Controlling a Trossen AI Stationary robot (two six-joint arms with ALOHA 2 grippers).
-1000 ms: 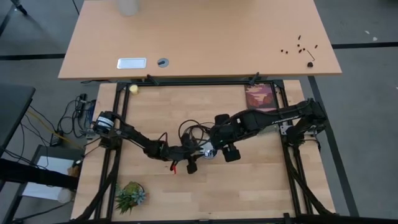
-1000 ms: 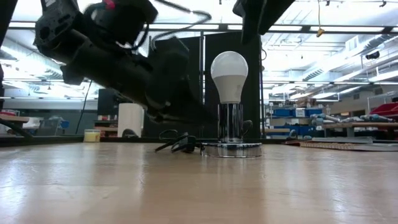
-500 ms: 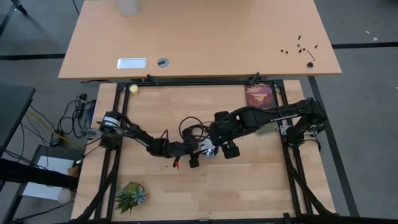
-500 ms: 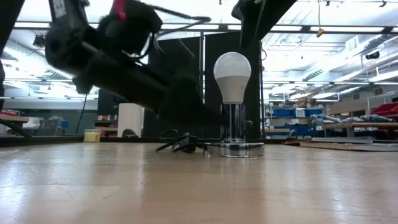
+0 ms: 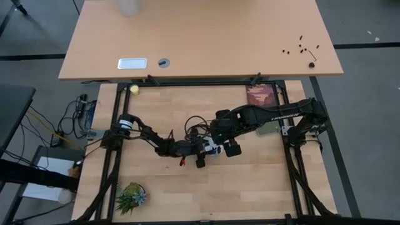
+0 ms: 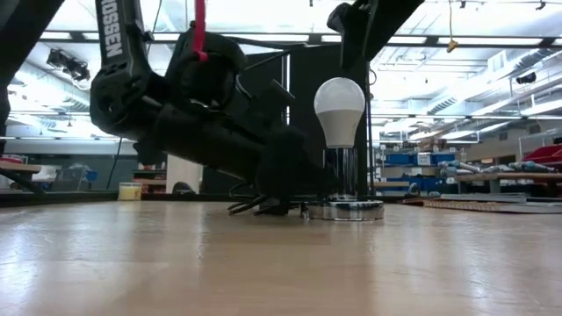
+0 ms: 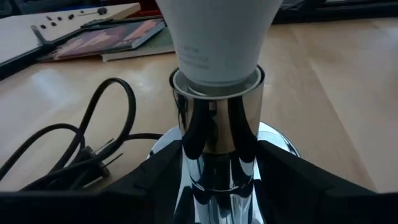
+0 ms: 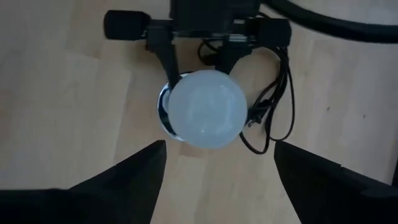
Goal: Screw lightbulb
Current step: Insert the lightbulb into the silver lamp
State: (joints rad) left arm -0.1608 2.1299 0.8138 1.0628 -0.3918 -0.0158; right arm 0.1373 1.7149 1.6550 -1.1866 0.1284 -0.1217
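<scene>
Left gripper braces the socket, right waits above

Nearest us, our left gripper (image 7: pixel 214 177) has slid in, fingers apart astride the chrome socket (image 6: pixel 344 183); the lightbulb (image 6: pixel 340 110) stands upright in it, and our right gripper (image 8: pixel 214 158) hangs open above, so twisting seems next

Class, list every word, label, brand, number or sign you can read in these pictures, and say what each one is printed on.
"OSSEN": white letters on the dark robot arm in the low view; the word's start is cut off.
Faint grey print on the neck of the white rounded lightbulb: too blurred to read.
Cover of the reddish-brown book: too small to read.
</scene>
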